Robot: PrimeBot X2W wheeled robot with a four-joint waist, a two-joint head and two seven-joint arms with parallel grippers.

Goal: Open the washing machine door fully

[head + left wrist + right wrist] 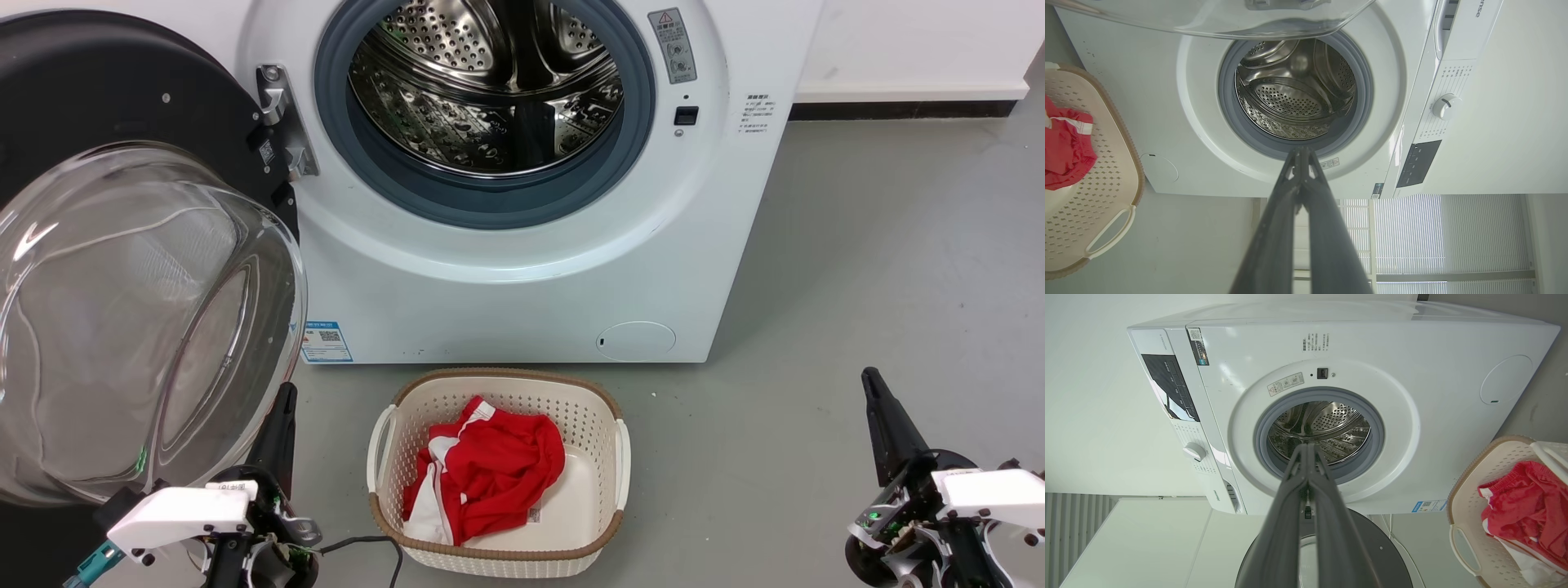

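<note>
Black-framed, glossy, with a bulging clear glass bowl at centre: washing machine door [122, 269]. Stood wide open at the left of the white washing machine [522, 310], carried on a metal hinge [282, 122] at the left edge of the opening, glass bowl turned out toward the head camera. Left uncovered beside it: perforated steel drum [490, 90], ringed by a grey gasket [490, 204]. Noted on the machine front: dark latch socket [686, 115] right of the opening, small round white cover panel [635, 340] at lower right, blue label [326, 341] at lower left. Noted on the top fascia, in the left wrist view: white control dial [1446, 106] near a dark display panel [1419, 163]. Set on the grey floor [857, 245] just before the machine: cream perforated laundry basket [506, 376] with brown rim and side handles, holding a crumpled red-and-white garment [498, 474]. Left gripper [286, 392]: hung low at the left, tip just beside the lower edge of the glass bowl, contact not determinable; two long dark fingers pressed together, clamped on nothing. Right gripper [869, 377]: hung low at the right over bare floor, well apart from door, machine and basket; fingers likewise closed against each other, nothing between them. Thin dark cable [367, 543]: run along the floor from the left wrist, just beside the basket.
</note>
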